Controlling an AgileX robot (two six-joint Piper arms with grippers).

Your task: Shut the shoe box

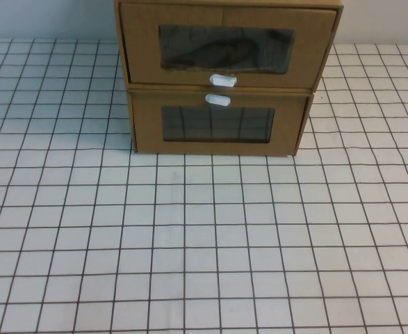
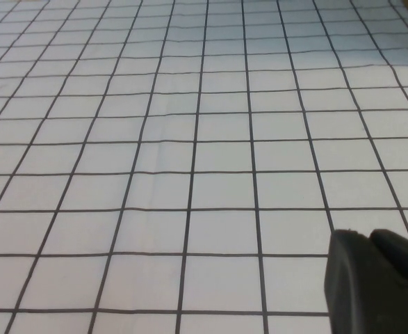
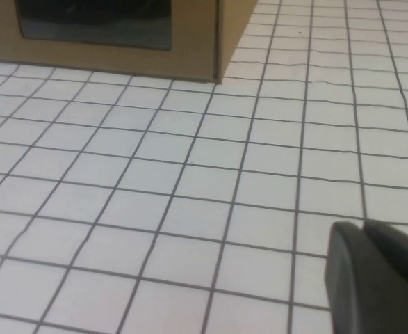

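The shoe box (image 1: pixel 224 45), upper centre, seemed slightly pulled out. My left hand (image 2: pixel 374 282) waited and my right hand (image 3: pixel 377 278) moved over the counter (image 1: pixel 190 243); I could not tell their opening.

The shoe box (image 1: pixel 221 56) is matt brown cardboard with a faintly ribbed face, its window (image 1: pixel 226 49) clear, slightly glossy plastic, its pull tab (image 1: pixel 223 80) smooth white plastic. The lower box (image 1: pixel 217 125) beneath is the same cardboard. The surface (image 1: pixel 204 243) wears a smooth white gridded covering. Each claw (image 2: pixel 377 282) (image 3: pixel 377 275) shows matt black plastic.
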